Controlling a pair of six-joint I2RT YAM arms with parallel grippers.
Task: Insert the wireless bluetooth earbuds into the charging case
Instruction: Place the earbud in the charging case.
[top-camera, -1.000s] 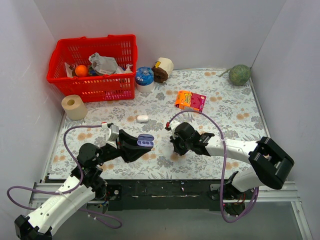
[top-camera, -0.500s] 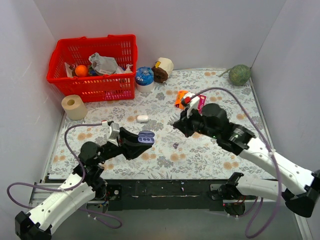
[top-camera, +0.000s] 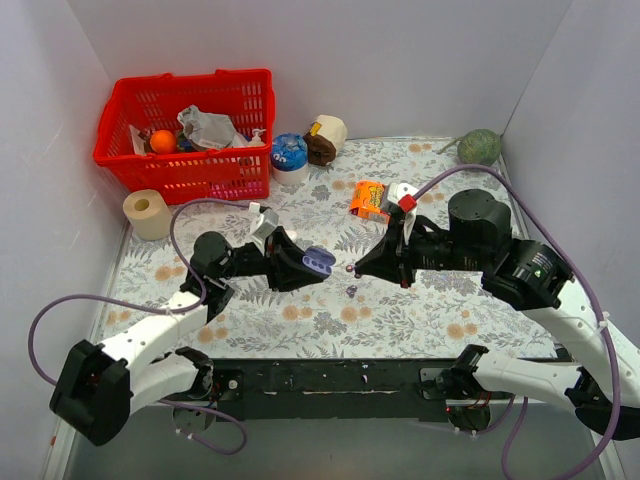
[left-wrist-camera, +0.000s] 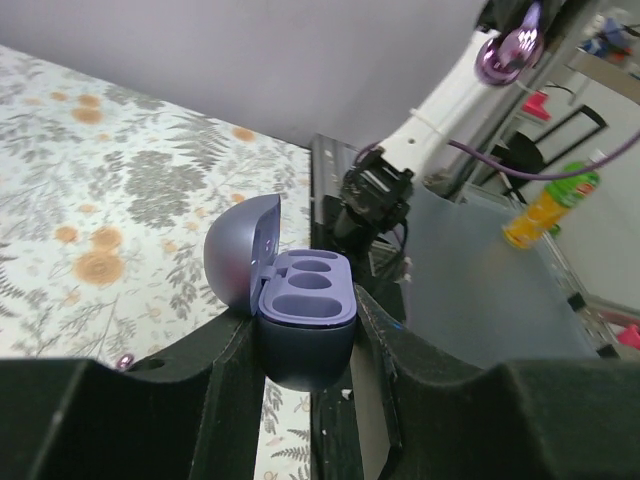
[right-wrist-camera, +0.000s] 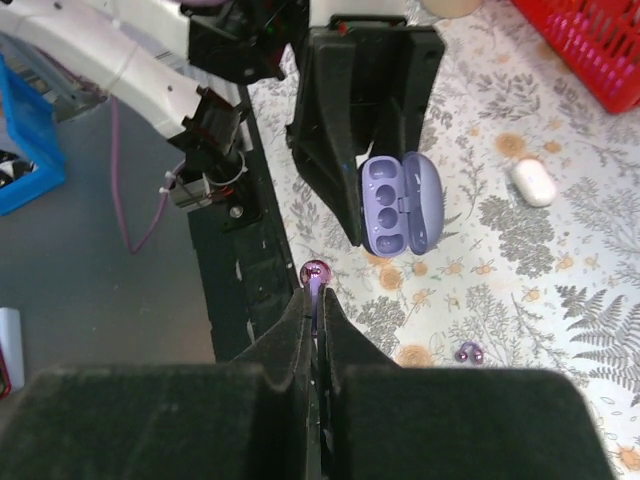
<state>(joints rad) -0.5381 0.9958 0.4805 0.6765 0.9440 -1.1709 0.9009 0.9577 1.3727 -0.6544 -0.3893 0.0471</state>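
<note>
Two arms meet over mid-bench. The left pincer (left-wrist-camera: 305, 352) clamps the base of an open purple plastic charging case (left-wrist-camera: 305, 300), lid tipped back, its wells showing. The right pincer (right-wrist-camera: 316, 298), jaws nearly together, pinches a tiny purple plastic earbud (right-wrist-camera: 315, 271) just at three o'clock of the case, not touching it. A second purple earbud (top-camera: 351, 291) lies on the floral bench (top-camera: 440, 300) at six o'clock of the held one. A small white oval case (top-camera: 286, 237) sits at eleven o'clock of the purple case.

Robot lab test cell. White panel walls (top-camera: 400, 60) box in a desk (top-camera: 400, 320) with floral cover; left arm (top-camera: 150, 340) and right arm (top-camera: 540, 285) bolted to a black rail (top-camera: 330, 382) at the near edge, purple cable (top-camera: 470, 168), red basket (top-camera: 190, 165) of props far left.
</note>
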